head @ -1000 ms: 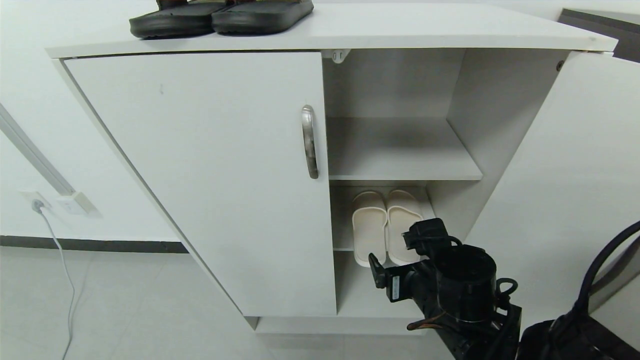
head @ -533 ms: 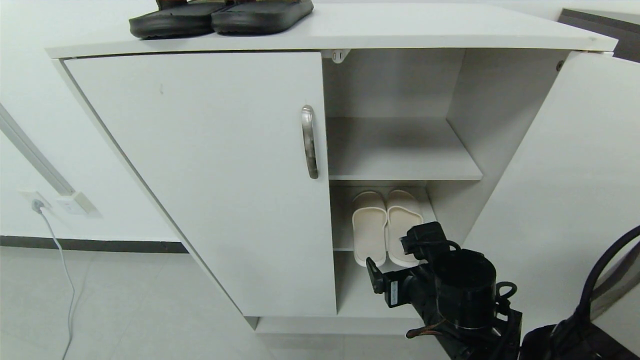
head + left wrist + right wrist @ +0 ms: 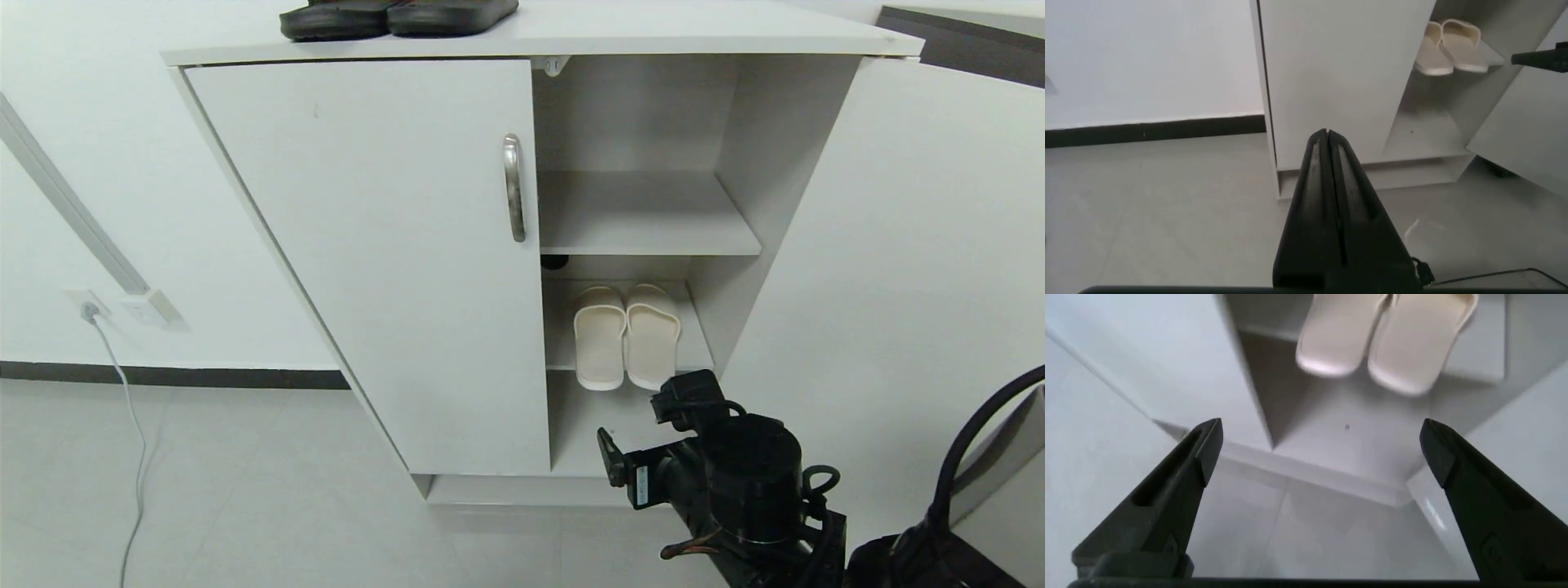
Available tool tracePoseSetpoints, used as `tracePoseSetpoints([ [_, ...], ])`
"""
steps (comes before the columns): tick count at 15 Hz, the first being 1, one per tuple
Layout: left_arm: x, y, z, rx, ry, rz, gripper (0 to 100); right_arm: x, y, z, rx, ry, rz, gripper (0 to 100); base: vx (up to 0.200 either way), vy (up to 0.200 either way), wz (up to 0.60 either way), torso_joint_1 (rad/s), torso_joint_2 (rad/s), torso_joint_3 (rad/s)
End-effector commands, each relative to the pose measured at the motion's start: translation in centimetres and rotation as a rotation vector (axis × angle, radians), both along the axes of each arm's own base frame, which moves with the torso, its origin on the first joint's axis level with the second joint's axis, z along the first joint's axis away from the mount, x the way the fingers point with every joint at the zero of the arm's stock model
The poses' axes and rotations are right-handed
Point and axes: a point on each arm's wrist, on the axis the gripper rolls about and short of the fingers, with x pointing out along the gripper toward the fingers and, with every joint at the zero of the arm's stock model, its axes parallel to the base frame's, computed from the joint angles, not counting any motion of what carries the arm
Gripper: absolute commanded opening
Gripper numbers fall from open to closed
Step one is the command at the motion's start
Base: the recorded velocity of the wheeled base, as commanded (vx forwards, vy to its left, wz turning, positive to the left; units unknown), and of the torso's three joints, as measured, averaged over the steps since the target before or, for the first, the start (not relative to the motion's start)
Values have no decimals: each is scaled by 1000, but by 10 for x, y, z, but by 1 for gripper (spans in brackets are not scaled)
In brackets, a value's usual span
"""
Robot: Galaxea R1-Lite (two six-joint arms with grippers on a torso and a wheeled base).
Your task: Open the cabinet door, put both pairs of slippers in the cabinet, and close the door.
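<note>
Plain white wall (image 3: 98, 122) behind the white cabinet (image 3: 367, 245), which stands against it. A grey trunking strip (image 3: 65, 208) runs diagonally down the wall to a socket (image 3: 86, 307) with a small box (image 3: 153, 309) just beside it. I note a grey cable (image 3: 145, 457) hanging from the socket to the floor (image 3: 245, 523), pale grey tiles. Dark skirting (image 3: 163, 376) lines the wall's foot. Lighting even.

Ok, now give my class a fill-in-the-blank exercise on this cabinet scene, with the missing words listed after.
1. The white slippers lie ____ the cabinet.
2. The black slippers sit on its ____.
3. Its right door is ____.
4. The left end effector is ____.

Missing words: inside; top; open; shut.
</note>
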Motion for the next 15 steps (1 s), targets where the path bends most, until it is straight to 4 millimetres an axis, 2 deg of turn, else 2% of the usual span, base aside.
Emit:
tracePoseSetpoints([
  [1,0,0,0,0,1,0,0,2,1,-8,-13,11,-2,100,0,0,0,0,0,0],
  [15,0,0,0,5,1,1,0,0,-1,-9,-8,4,-5,100,0,0,0,1,0,4],
])
